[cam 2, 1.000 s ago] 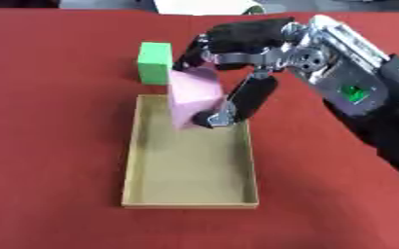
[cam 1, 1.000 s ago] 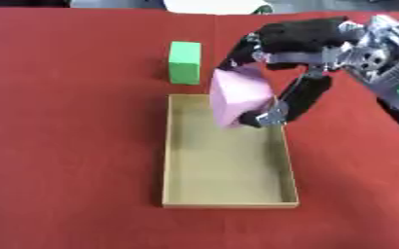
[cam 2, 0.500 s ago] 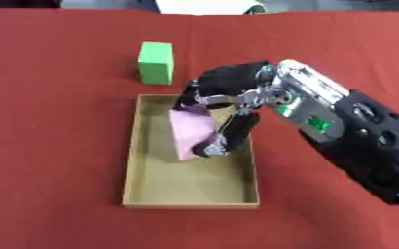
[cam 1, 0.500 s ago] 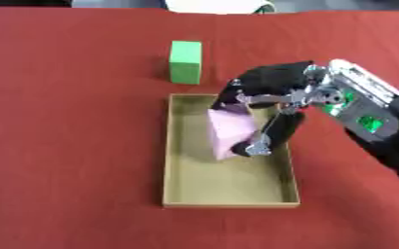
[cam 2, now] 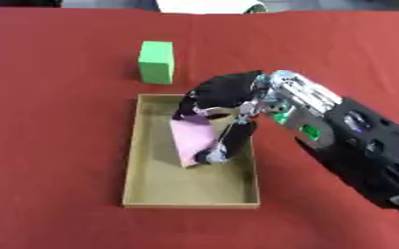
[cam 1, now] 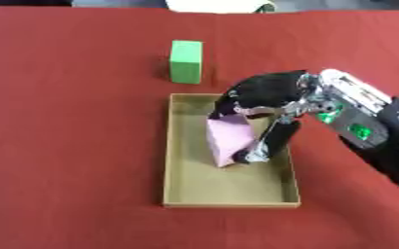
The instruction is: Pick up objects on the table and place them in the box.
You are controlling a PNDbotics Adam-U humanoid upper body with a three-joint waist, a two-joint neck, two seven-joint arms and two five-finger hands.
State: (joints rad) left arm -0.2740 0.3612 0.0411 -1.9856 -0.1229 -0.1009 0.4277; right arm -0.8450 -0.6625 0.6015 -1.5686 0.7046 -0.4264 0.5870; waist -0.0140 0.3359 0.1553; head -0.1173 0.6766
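Observation:
A pink block [cam 1: 229,140] stands tilted inside the shallow tan box [cam 1: 179,194], near its upper middle. My right hand [cam 1: 262,95] reaches in from the right and is curled over the block, fingers on its top and thumb [cam 1: 269,144] down its right side. A green block [cam 1: 186,61] stands on the red table above the box's far end. My left hand shows in neither view.
The red tablecloth [cam 1: 66,146] covers the whole table. My right forearm [cam 2: 356,146] crosses the table's right side. A white object [cam 1: 220,5] lies at the far edge.
My right hand has carried the pink block down from above the box's far end into the box, and the block now sits low within its walls.

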